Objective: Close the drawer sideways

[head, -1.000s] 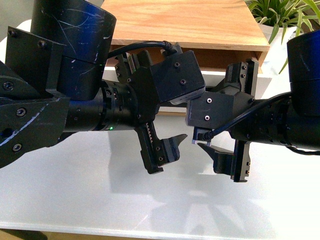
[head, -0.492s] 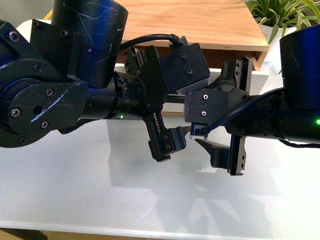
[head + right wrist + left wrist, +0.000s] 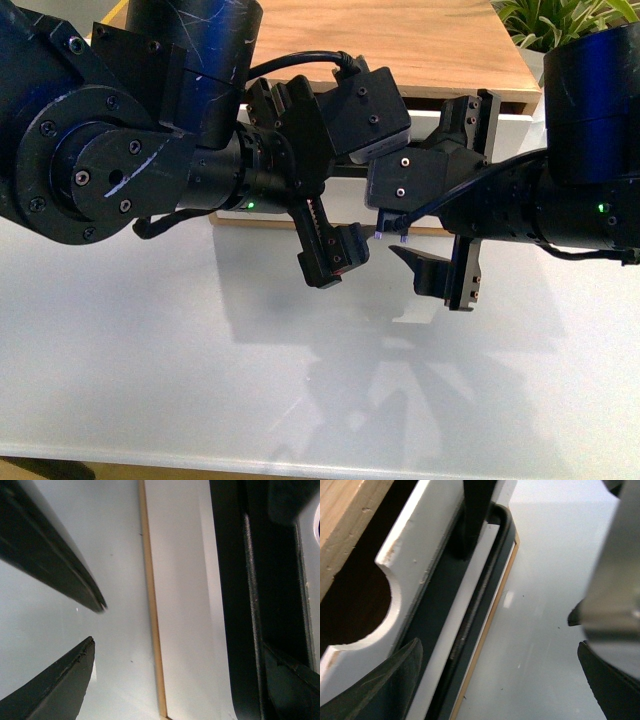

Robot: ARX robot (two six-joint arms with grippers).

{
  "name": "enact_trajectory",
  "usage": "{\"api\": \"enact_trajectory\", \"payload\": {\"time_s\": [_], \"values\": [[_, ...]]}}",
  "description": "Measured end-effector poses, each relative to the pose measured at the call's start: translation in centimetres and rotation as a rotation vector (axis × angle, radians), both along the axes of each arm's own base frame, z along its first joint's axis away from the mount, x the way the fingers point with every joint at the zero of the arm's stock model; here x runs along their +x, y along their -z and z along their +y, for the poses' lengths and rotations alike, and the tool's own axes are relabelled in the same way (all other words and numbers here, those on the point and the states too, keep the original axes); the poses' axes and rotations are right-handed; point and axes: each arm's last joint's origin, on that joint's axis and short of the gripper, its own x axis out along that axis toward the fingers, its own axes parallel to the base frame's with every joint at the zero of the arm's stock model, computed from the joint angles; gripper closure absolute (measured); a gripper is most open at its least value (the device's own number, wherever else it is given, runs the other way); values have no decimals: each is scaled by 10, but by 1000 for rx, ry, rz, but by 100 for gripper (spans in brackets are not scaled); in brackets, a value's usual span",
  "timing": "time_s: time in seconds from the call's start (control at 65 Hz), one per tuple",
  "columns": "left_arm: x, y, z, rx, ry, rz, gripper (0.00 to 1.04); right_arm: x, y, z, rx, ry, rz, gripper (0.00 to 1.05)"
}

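Drawer point(image 3: 405, 575) not yet shut, gap open behind front; left gripper point(image 3: 305, 185) and right gripper point(image 3: 455, 195) both spread at handle point(image 3: 487, 587); push under way.

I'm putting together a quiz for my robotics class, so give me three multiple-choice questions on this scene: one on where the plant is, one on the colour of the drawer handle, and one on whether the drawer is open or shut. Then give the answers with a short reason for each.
1. Where does the plant stand?
A) to the right of the wooden cabinet
B) to the left of it
C) on top of it

2. What colour is the bar handle of the drawer?
A) red
B) black
C) yellow

3. What state is the drawer in?
A) fully shut
B) partly open
C) lifted out entirely

Answers:
1 A: its leaves show at the front view's upper right, past the cabinet's corner.
2 B: the bar is black against the drawer's white front.
3 B: the left wrist view shows a dark gap between the wood and the white front.
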Motion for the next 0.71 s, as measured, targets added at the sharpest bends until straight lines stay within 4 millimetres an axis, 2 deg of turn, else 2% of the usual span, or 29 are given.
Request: {"api": "enact_trajectory", "payload": {"time_s": [0.462, 0.708], "values": [[18, 1, -5, 2, -32, -19, 9, 23, 1, 3, 6, 32, -27, 9], [24, -1, -4, 3, -58, -38, 9, 24, 2, 3, 10, 37, -34, 9]]}}
